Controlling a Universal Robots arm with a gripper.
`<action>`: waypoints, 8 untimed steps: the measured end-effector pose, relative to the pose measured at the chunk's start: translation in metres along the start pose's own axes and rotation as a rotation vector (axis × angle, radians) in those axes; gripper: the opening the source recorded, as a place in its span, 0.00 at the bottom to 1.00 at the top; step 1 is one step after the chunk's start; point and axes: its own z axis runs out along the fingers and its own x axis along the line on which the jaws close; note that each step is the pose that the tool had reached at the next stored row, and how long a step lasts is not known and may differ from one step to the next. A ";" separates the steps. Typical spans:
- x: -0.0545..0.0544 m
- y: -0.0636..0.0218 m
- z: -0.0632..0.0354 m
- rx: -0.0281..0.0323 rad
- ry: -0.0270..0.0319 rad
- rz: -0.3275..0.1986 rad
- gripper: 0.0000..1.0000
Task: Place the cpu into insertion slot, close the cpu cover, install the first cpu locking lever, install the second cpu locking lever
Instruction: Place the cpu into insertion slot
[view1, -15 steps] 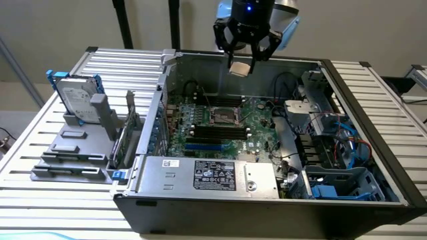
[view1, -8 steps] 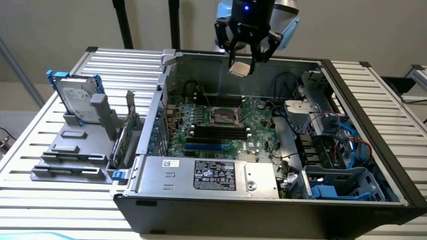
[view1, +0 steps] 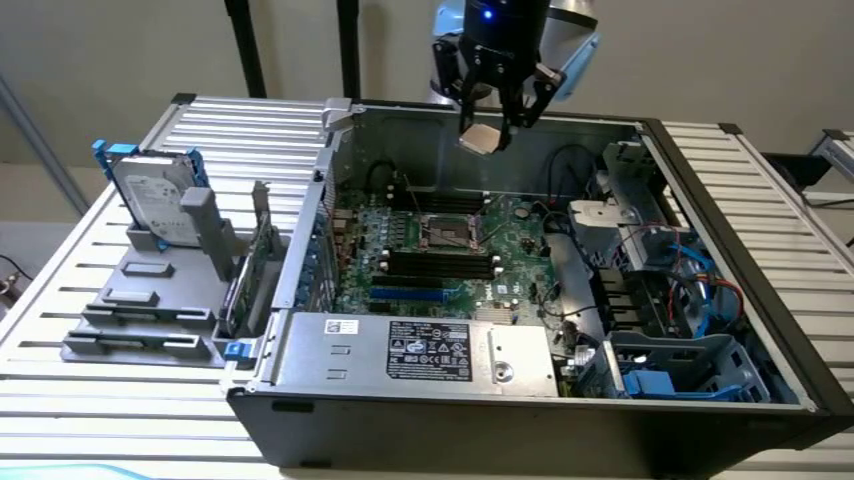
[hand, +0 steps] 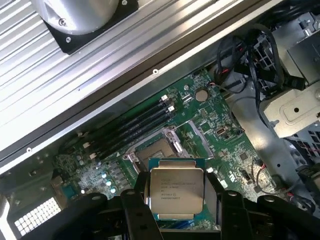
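Your arm carries a black gripper (view1: 491, 122) under a small blue light (view1: 487, 12) and a pale silver-grey wrist shell (view1: 575, 14). Its black fingers (hand: 132, 211) look angular and matte.

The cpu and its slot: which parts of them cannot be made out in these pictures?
- cpu: print too small to read, wrist view; two edges covered by the gripper.
- insertion slot: one side hidden behind the cpu, wrist view.
- Slot contacts: too small to tell, exterior view.
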 end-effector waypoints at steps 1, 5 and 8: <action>0.000 0.0000 0.0000 -0.0003 -0.0015 0.017 0.54; 0.000 0.0000 0.0000 -0.0018 -0.0080 0.089 0.54; 0.000 0.0000 0.0001 -0.0029 -0.0129 0.144 0.54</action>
